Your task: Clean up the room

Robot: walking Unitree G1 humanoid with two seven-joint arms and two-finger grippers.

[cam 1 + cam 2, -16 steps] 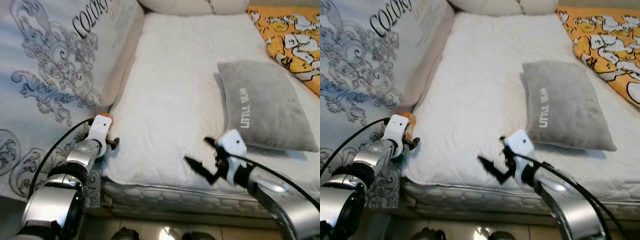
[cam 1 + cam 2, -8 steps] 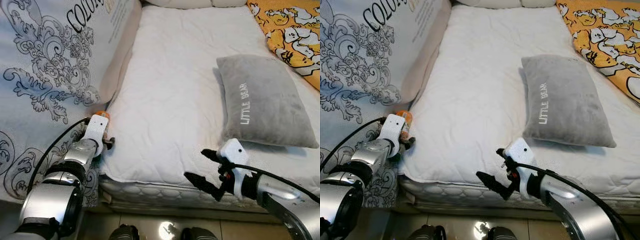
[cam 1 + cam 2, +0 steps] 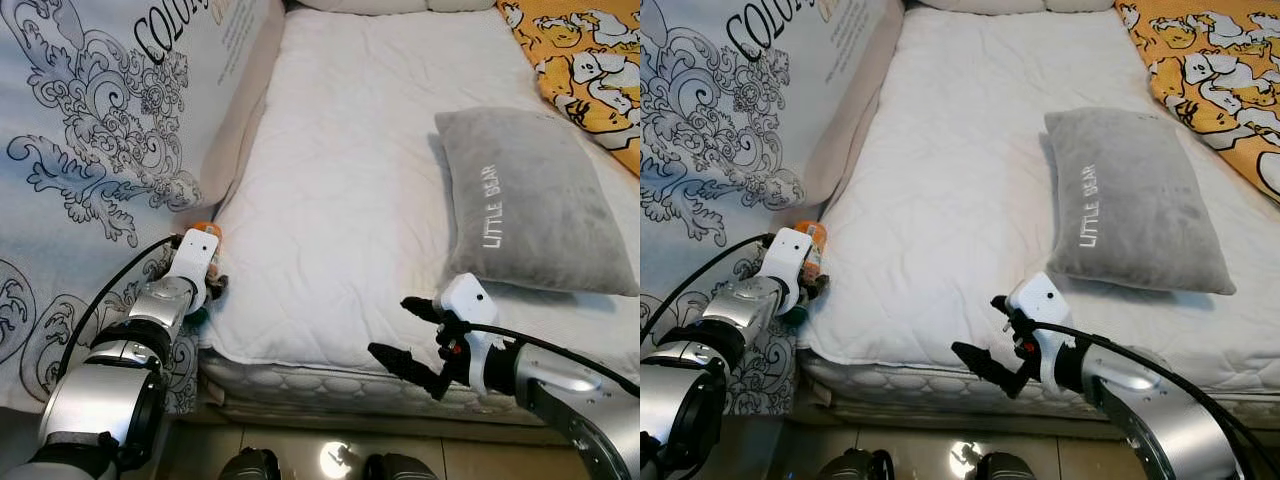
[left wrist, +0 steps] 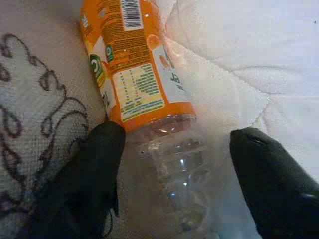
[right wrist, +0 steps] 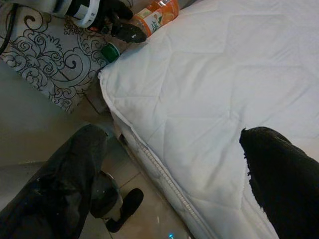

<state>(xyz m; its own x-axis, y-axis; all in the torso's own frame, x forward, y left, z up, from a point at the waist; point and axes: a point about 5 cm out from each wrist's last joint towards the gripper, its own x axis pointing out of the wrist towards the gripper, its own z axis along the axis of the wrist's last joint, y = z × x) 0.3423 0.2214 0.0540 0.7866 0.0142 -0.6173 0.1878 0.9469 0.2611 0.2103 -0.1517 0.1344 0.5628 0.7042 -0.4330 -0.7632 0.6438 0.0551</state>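
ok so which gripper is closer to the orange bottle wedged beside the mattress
Left. The left gripper straddles the orange bottle with fingers open on either side of it. The right gripper hangs open off the mattress front edge, well away.

the left tool (image 4: pixel 172 169) straddles an orange-labelled bottle (image 4: pixel 144 94), fingers apart.

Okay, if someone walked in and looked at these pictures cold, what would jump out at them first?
Probably the grey pillow lying on the white mattress, toward the robot's right, with a bright orange cartoon blanket beyond it. Next, the orange-labelled plastic bottle wedged at the mattress's left edge against the patterned cover, with the left gripper open around its clear end. The right gripper hovers open over the near edge of the mattress.
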